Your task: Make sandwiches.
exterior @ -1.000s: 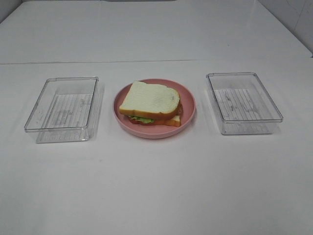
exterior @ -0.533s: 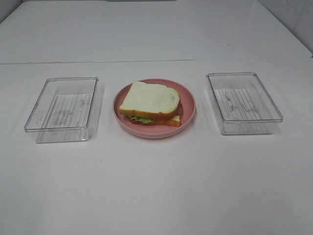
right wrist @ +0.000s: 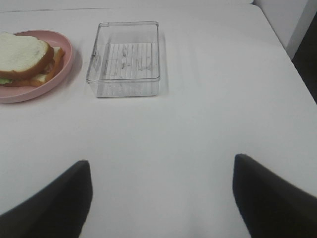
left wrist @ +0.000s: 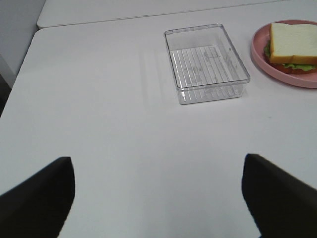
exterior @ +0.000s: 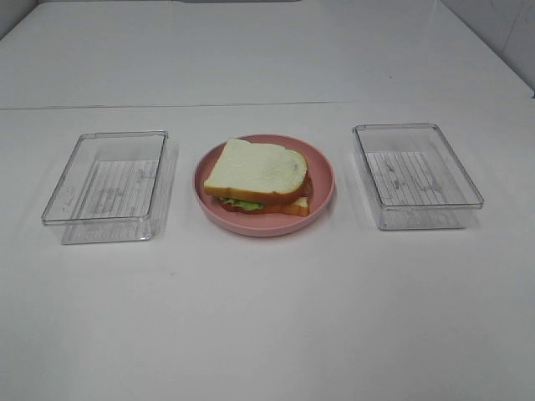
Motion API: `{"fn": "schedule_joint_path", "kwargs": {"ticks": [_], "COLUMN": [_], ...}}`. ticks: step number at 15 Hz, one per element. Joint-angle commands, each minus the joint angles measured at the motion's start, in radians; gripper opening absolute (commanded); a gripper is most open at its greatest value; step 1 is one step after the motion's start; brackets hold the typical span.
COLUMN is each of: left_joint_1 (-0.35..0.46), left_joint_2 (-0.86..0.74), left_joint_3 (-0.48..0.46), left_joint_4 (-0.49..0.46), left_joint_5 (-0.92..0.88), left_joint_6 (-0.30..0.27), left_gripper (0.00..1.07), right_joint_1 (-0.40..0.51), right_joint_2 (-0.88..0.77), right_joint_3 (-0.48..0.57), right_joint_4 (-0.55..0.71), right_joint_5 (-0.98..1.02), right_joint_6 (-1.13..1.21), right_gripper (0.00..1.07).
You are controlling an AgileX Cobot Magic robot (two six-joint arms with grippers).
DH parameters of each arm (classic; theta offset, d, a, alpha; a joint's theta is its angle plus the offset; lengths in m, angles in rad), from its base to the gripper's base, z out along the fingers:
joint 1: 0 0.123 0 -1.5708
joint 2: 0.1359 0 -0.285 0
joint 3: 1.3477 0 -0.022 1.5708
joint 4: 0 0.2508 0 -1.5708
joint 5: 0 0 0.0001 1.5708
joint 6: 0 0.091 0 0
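Nothing has shifted since the earlier frames. White counter (exterior: 267, 317) carries all items. Two clear plastic trays: left tray (exterior: 107, 185) and right tray (exterior: 416, 174), well apart, flanking the pink plate (exterior: 322, 200). Sandwiches (exterior: 257, 177) sit stacked on the plate, lettuce showing at the near edge. Left tool (left wrist: 158, 198) hangs over bare counter, fingers wide apart, gripping nothing. Right tool (right wrist: 161, 198) likewise, spread and unloaded.
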Motion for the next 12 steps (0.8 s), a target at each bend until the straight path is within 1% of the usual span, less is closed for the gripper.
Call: {"fn": "schedule_joint_path", "kwargs": {"ticks": [1,12], "left_joint_1": [0.002,0.001], "left_joint_2": [-0.024,-0.025], "left_joint_3": [0.001,0.001], "left_joint_4": [-0.008,-0.008], "left_joint_5": [-0.009,-0.009], "left_joint_6": [-0.006,-0.006], "left_gripper": [0.87,0.87], "right_joint_1": [-0.008,-0.008], "right_joint_2": [-0.014,-0.014], "right_joint_3": [0.001,0.001], "right_joint_4": [-0.003,-0.003], "right_joint_5": [-0.012,-0.012], "right_joint_6": [0.001,0.001], "right_gripper": [0.75,0.75]}}
